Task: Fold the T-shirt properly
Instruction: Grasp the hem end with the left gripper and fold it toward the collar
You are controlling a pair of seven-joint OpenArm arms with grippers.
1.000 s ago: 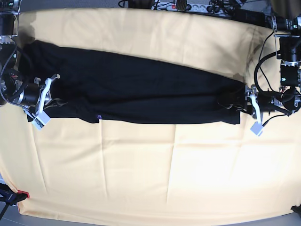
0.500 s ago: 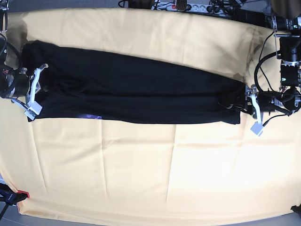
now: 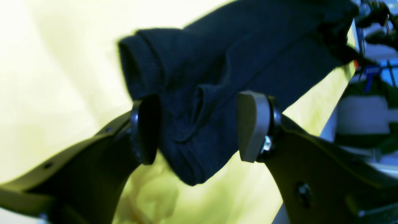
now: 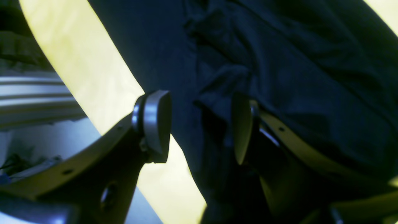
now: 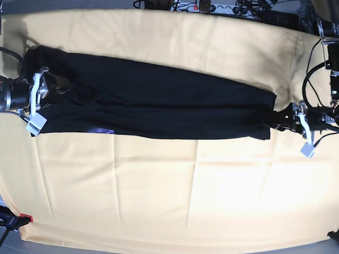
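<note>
The black T-shirt (image 5: 159, 106) lies plain side up as a long folded band across the table, slanting from back left to right. A sliver of purple print (image 5: 104, 130) shows at its front edge. My right gripper (image 5: 45, 92) is at the shirt's left end. In the right wrist view (image 4: 199, 124) its jaws stand apart over the cloth (image 4: 295, 77). My left gripper (image 5: 290, 119) is at the shirt's right end. In the left wrist view (image 3: 199, 127) its jaws stand apart with a loose folded corner of the shirt (image 3: 217, 62) between them.
A yellow-beige cloth (image 5: 185, 190) covers the table. A power strip and cables (image 5: 206, 6) lie along the back edge. A dark clamp with a red tip (image 5: 24, 218) sits at the front left corner.
My right gripper moved left and back, drawing the shirt's left end out flatter. My left gripper drew back to the right, away from the shirt's right end.
</note>
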